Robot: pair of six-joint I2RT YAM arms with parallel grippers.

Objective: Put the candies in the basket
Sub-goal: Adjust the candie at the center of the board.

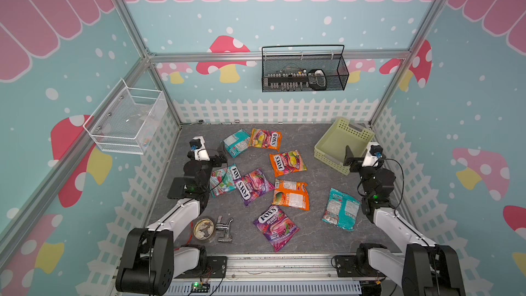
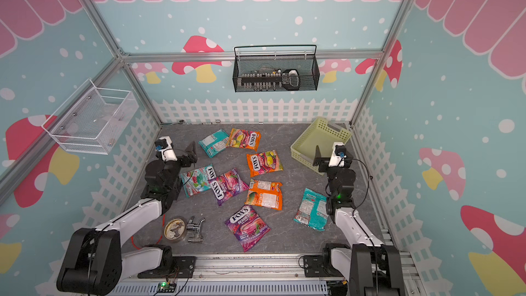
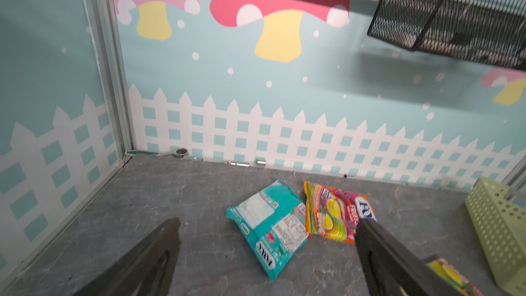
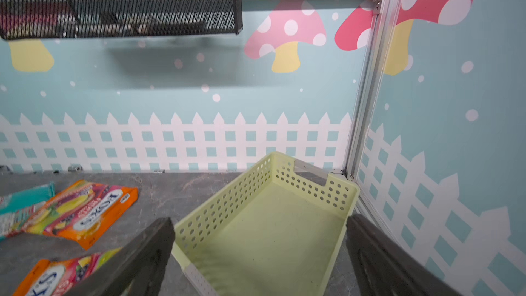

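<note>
Plainly, the left gripper (image 3: 267,223) stands spread wide and grips nothing, above the surface (image 1: 313,240) toward its left edge. A teal bag (image 1: 236,143) and an orange bag (image 1: 264,138) lie just past its fingertips, apart from them. The right gripper (image 4: 260,222) is likewise spread with nothing in it, hanging over the near end of the basket (image 1: 355,130), which sits in the far right corner. The candies (image 1: 288,163) number eight: three orange, three teal, two purple. All lie flat on the surface outside the one basket, most about the middle, a lone teal bag (image 1: 340,209) near the right edge
</note>
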